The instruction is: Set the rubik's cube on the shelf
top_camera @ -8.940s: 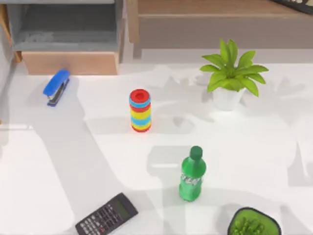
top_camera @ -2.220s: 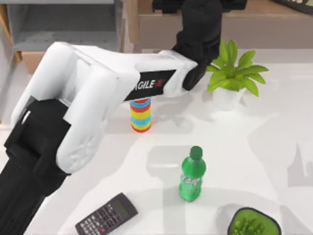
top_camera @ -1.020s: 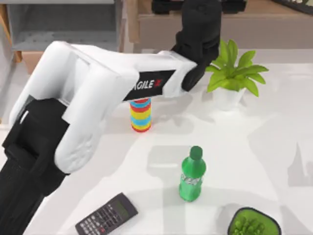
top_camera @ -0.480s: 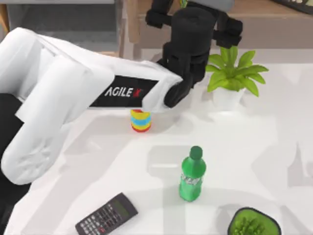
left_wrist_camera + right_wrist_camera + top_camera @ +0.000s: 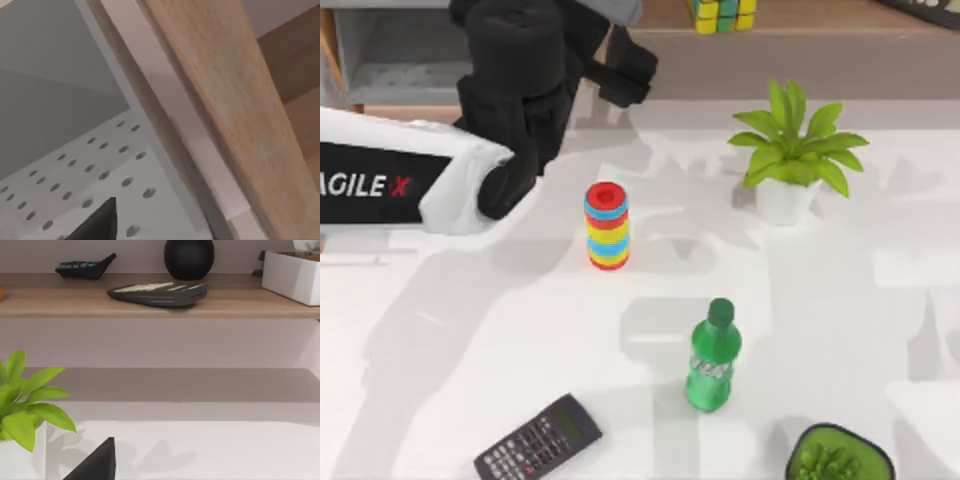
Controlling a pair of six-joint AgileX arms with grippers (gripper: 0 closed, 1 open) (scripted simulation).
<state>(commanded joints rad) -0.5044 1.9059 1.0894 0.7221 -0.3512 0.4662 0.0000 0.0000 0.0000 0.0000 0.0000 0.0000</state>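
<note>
1. Top view: my left gripper hangs at the far left of the table, in front of the grey cubby box and just left of the shelf's end. Its black fingers are spread apart, released, holding nothing.
2. The rubik's cube sits on the shelf, close to its front edge, well right of my pincer.
3. Open white table lies between the ring stack, the potted plant and the green bottle. A calculator lies at the near edge and a green bowl at the near right.
4. Left wrist view: a slanting wooden edge runs just beside a grey perforated panel.
5. Right wrist view: a dark fingertip of my right arm shows over bare table, facing the plant and a far ledge; whether this pincer is released or clenched I cannot tell.
</note>
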